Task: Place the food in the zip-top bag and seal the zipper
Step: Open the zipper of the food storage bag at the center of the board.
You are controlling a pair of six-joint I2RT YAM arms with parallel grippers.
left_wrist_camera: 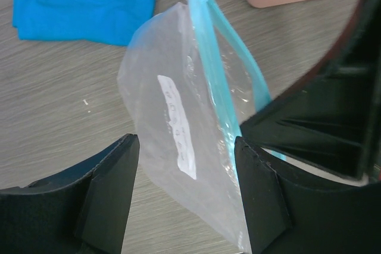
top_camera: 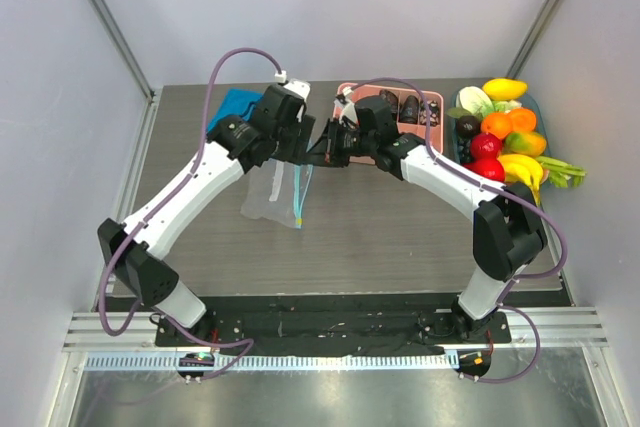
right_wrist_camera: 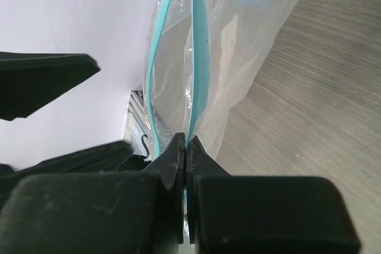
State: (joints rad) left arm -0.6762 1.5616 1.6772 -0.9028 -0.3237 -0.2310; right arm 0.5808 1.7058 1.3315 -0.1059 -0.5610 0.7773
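Clear zip-top bag (top_camera: 272, 192) sat left of centre in the top view; only your right wrist view showed the right gripper (right_wrist_camera: 186, 145) pinching its zipper (right_wrist_camera: 200, 57), and your left wrist view the left gripper (left_wrist_camera: 186, 188) wide astride it.

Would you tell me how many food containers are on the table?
2. A pink tray at the back middle, and a teal dish piled with fruit at the back right. Others may be hidden.
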